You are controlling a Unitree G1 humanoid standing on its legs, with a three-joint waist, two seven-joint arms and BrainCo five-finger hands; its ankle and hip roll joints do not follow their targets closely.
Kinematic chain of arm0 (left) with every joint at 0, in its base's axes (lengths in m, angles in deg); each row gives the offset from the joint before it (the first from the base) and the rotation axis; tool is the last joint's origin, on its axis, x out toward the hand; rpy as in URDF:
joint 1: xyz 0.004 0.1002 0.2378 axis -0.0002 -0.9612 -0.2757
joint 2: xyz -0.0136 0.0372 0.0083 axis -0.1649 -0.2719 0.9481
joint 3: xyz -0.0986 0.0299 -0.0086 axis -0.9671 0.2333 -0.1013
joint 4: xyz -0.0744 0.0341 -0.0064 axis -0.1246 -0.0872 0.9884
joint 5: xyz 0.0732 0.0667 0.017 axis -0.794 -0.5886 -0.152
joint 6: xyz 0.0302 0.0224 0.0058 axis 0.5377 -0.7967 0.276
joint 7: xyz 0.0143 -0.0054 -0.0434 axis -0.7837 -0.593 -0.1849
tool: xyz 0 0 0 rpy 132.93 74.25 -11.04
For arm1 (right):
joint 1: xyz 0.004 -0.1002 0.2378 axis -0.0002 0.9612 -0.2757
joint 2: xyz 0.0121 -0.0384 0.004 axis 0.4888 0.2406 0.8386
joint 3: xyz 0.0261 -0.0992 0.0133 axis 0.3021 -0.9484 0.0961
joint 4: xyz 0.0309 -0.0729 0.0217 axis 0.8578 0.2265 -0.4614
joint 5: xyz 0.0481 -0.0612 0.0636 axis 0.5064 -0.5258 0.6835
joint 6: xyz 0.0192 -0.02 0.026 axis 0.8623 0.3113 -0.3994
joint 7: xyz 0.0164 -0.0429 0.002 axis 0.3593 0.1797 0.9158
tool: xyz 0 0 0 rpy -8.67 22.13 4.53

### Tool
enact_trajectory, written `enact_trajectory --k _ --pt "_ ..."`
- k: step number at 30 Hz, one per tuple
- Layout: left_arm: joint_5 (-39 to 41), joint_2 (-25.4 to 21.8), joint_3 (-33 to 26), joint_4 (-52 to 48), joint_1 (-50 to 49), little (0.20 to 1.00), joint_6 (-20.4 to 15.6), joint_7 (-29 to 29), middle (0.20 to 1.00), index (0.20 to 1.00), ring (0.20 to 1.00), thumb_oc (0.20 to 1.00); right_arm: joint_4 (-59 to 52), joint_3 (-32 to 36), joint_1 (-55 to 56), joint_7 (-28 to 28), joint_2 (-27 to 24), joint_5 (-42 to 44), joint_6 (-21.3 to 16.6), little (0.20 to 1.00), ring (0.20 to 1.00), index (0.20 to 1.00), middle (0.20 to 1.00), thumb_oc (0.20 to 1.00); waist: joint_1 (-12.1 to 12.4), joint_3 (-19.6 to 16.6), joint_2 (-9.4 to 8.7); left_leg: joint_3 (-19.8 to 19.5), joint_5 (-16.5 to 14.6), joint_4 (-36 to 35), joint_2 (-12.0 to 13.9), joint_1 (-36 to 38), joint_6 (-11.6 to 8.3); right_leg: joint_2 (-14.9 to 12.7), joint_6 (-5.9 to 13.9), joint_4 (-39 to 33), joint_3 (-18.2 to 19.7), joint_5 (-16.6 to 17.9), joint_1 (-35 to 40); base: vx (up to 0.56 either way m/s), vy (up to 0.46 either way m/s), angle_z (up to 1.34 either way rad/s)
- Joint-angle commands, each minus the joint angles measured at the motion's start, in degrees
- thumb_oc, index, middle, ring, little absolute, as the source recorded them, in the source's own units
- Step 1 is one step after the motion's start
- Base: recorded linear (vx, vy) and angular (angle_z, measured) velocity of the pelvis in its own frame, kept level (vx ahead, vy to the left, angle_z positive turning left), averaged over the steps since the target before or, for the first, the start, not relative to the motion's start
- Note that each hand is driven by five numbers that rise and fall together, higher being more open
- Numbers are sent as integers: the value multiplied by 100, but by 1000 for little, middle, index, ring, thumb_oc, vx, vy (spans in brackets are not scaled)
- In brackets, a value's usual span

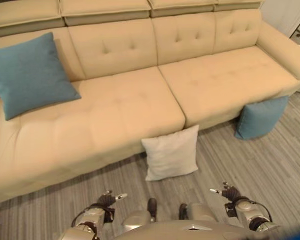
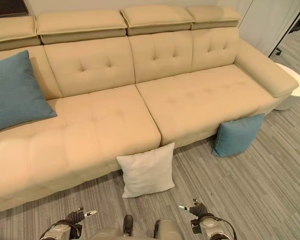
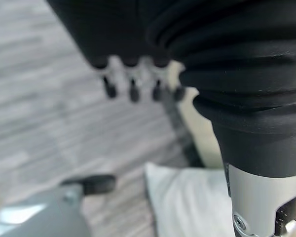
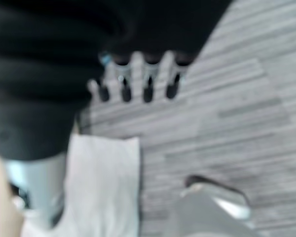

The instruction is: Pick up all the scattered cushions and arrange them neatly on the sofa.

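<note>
both hands hung low and empty, the left hand [image 1: 106, 201] and right hand [image 1: 230, 193] with fingers relaxed and straight. just ahead, a white cushion [image 1: 171, 153] leaned on the sofa [image 1: 125, 112] front, on the floor [image 1: 270, 165]. further right, a blue floor cushion [image 1: 260, 117] leaned likewise. furthest, 1 blue cushion [image 1: 29, 75] sat on the seat. judged: 1 placed, 2 left.

Right hand [image 4: 138, 74]: fingers [image 4: 148, 86] relaxed, holding nothing, above grey plank floor [image 4: 237, 108]; white cushion [image 4: 103, 187] upright nearby.
</note>
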Motion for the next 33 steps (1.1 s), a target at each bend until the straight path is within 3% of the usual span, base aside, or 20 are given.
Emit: enact_trajectory --k 1,7,14,20,23,24,28,32,33 --pt "78 -70 -3 36 -111 1000 -71 91 1000 1000 1000 1000 -106 9 -144 -11 -210 51 -106 1000 1000 1000 1000 1000 -20 70 -40 -746 -667 764 -26 64 -440 121 129 -562 343 1018 43 117 -57 18" --pt "222 -24 -39 -16 -118 1000 -148 172 1000 1000 1000 1000 -180 -24 -77 -76 -264 77 -156 1000 1000 1000 1000 1000 15 11 -115 -903 -596 681 166 4 -642 172 60 -825 191 910 291 103 -152 40" --pt "990 -86 67 -513 683 1000 -428 772 1000 1000 1000 1000 -269 -13 -440 -504 -376 385 -306 1000 1000 1000 1000 1000 -15 540 -114 -1173 -359 985 237 -1135 -834 133 -79 -420 -308 776 -600 -174 -138 47" --pt "1416 -118 346 -757 1491 1000 -657 1228 1000 1000 1000 1000 -408 -97 -1098 -944 -471 615 -405 1000 1000 1000 1000 1000 -104 803 -111 -1047 -262 1422 211 -2357 -900 23 -85 33 -280 842 -1788 -144 -10 7" --pt "1698 -211 742 -855 2425 1000 -817 1449 1000 1000 1000 1000 -338 -293 -2069 -1432 -696 664 -457 1000 1000 1000 1000 1000 -284 924 13 -533 -101 1813 166 -3747 -962 -90 -57 387 -139 956 -3093 -157 93 4" --pt "1743 -210 772 -802 2595 1000 -806 1491 1000 1000 1000 1000 -295 -305 -2268 -1507 -731 697 -476 1000 1000 1000 1000 1000 -279 917 48 -552 -264 1893 217 -3883 -964 -45 -44 547 -71 786 -3249 -31 47 -8" --pt "1699 -598 1172 -795 3921 1000 -846 1733 1000 1000 1000 1000 -105 -542 -3613 -1959 -1204 744 -590 1000 1000 1000 1000 1000 -394 1192 149 -599 -420 2676 123 -5269 -895 -149 -39 1160 103 730 -4450 -56 36 -1" --pt "1934 -881 1444 -924 5052 1000 -919 1848 1000 1000 1000 1000 -171 -1016 -4969 -2329 -1697 630 -681 1000 1000 1000 1000 1000 -535 1411 183 -613 -505 3248 145 -6580 -869 -68 1 1607 273 699 -5694 9 10 -10" --pt "1934 -881 1444 -924 5052 1000 -919 1848 1000 1000 1000 1000 -171 -1016 -4969 -2329 -1697 630 -681 1000 1000 1000 1000 1000 -535 1409 183 -612 -506 3249 145 -6583 -869 -68 1 1608 274 699 -5698 34 -36 -10"
